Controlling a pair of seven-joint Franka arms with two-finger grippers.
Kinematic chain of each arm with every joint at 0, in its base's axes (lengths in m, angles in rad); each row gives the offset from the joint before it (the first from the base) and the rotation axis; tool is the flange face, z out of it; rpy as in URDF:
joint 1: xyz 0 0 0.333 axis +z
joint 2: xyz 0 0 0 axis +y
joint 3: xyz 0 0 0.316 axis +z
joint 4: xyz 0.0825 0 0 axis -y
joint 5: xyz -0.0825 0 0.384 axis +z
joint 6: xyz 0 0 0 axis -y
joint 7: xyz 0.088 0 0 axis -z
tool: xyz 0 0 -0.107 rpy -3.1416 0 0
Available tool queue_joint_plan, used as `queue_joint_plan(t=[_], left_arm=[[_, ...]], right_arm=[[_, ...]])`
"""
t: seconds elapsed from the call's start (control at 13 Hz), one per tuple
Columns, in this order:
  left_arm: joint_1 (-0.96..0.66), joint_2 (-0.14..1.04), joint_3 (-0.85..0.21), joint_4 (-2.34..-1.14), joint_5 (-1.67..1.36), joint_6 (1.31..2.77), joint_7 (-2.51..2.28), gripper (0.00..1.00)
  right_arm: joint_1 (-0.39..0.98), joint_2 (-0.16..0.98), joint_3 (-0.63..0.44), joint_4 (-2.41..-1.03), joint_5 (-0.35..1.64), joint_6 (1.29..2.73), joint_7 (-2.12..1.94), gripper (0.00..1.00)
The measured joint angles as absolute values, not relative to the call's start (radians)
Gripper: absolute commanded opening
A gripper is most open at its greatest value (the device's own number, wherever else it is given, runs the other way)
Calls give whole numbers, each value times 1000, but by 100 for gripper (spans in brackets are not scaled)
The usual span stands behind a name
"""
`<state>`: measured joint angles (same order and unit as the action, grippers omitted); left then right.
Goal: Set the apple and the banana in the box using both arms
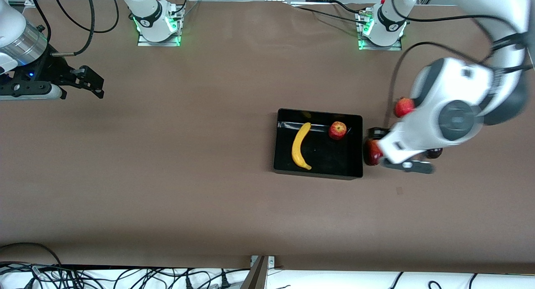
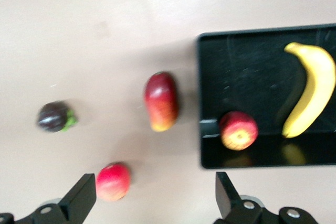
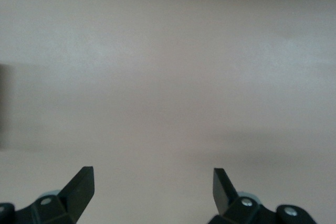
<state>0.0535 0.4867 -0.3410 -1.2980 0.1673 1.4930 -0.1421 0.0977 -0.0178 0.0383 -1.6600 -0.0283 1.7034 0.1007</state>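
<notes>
Left pincer [image 2: 152, 198], spread wide and empty, hangs over the counter [image 1: 167, 176] beside the box [image 1: 284, 166] holding banana [image 1: 300, 145] and apple [image 1: 337, 130]; right pincer [image 3: 152, 187], also wide, waits at its end.

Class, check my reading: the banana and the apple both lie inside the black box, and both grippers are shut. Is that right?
Not quite. The banana and apple do lie in the box, but the left gripper and right gripper are open, as each wrist view shows.
</notes>
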Motion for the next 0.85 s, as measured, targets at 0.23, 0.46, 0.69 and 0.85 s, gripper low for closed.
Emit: queue_joint_plan(t=[0.23, 0.46, 0.69, 0.85], left_arm=[[103, 411, -300, -1297, 113, 1429, 25, 100], [22, 234, -72, -1433, -17, 1495, 168, 100], [5, 16, -7, -1648, -22, 1602, 183, 100], [5, -29, -1, -1694, -22, 1606, 184, 100]], right_arm=[[96, -16, 31, -1660, -28, 1704, 101, 100], [96, -15, 30, -1660, -28, 1706, 101, 100], [97, -15, 30, -1660, -28, 1708, 101, 100], [97, -15, 32, -1660, -28, 1709, 101, 100]])
